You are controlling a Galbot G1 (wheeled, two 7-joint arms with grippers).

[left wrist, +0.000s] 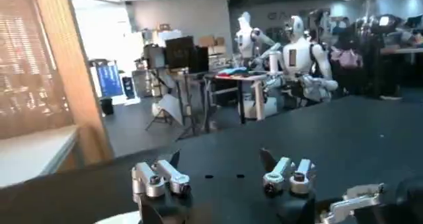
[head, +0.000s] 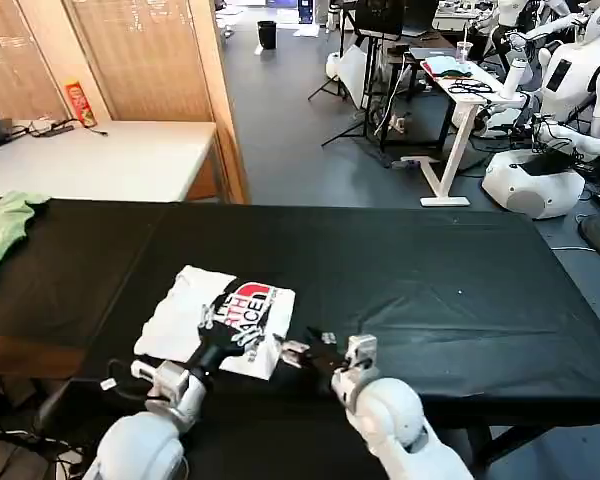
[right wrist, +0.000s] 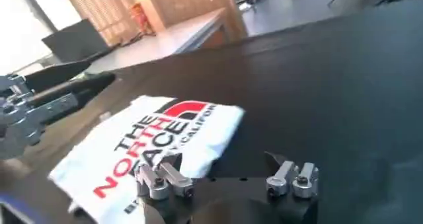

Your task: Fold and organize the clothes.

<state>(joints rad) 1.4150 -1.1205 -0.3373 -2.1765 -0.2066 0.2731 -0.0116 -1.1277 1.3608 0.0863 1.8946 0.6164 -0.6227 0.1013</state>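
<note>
The clothes, a white T-shirt [head: 195, 305] with a black-and-red "THE NORTH FACE" print facing up, lie folded into a rough rectangle on the black table [head: 430, 280], near its front edge. In the right wrist view the T-shirt [right wrist: 155, 143] lies just ahead of the jaws. My left gripper [head: 230, 335] hovers open over the shirt's near edge, with nothing between its fingers [left wrist: 173, 160]. My right gripper [head: 305, 348] stands open just beside the shirt's near right corner, holding nothing. The left gripper [right wrist: 73, 86] also reaches in from the side in the right wrist view.
A small light green garment [head: 2, 225] lies at the table's far left edge. A white table [head: 100, 160] and a wooden partition [head: 215, 90] stand behind. Desks, tripods and other white robots [head: 555, 110] fill the room beyond. The table's right half is bare black cloth.
</note>
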